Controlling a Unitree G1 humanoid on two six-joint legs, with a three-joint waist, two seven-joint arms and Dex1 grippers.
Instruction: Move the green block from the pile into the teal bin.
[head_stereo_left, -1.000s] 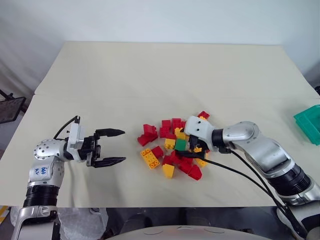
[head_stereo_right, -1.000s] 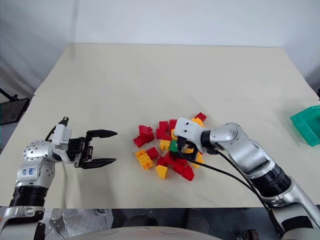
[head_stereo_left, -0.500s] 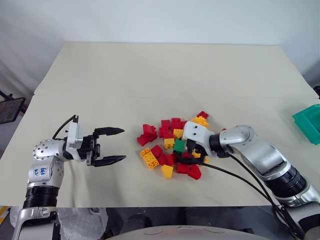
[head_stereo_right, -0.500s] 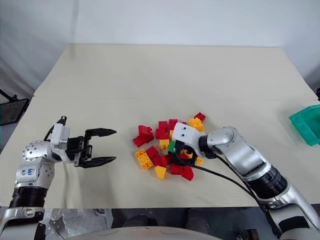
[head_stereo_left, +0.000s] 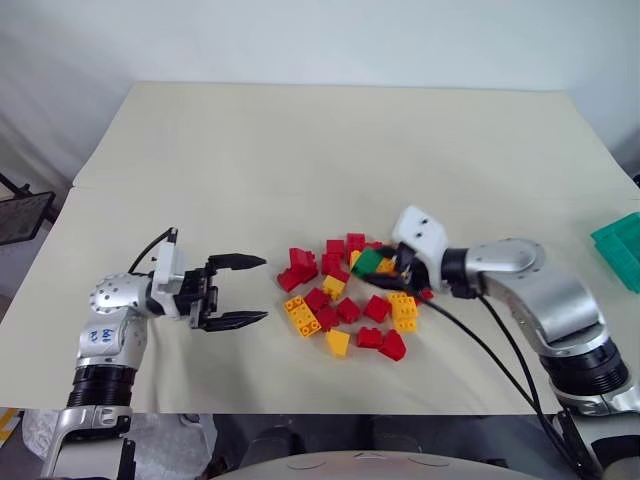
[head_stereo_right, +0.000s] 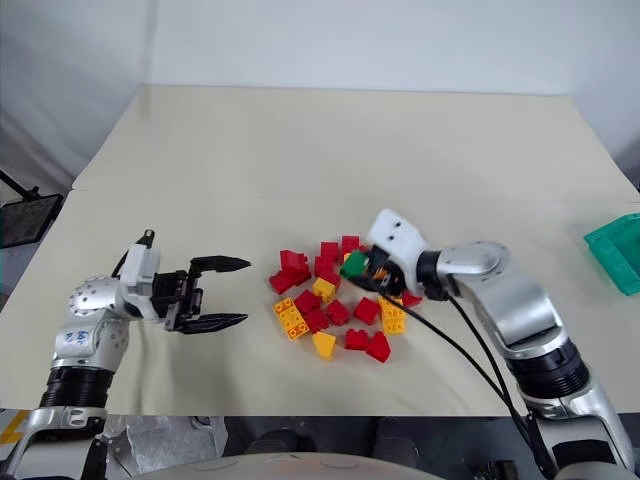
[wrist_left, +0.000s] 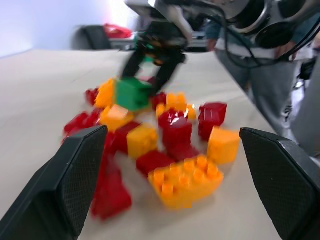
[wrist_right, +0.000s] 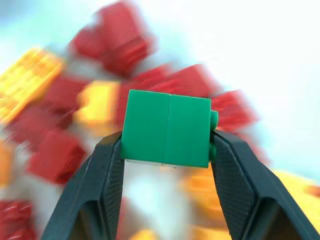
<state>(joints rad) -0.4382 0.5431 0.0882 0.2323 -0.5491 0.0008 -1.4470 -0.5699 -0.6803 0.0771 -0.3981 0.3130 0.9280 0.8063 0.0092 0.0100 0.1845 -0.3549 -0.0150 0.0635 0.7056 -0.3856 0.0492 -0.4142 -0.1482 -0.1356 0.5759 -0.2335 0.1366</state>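
The green block (wrist_right: 167, 128) sits clamped between the two black fingers of my right gripper (head_stereo_left: 378, 266), lifted just above the pile (head_stereo_left: 345, 298) of red and yellow bricks at the table's middle. From the left wrist the same green block (wrist_left: 132, 92) hangs over the bricks. My left gripper (head_stereo_left: 244, 291) stands open to the left of the pile, pointing at it, with nothing between its fingers. The teal bin (head_stereo_left: 622, 247) shows at the far right edge of the table.
The cream table (head_stereo_left: 320, 150) stretches bare behind the pile and between the pile and the bin. A dark wire rack (head_stereo_left: 20, 215) stands off the table's left side. Black cables hang from my right arm over the table's front edge.
My right gripper closed on the green block and lifted it up and rightward out of the pile, scattering some bricks. My left gripper shifted a little toward the pile.
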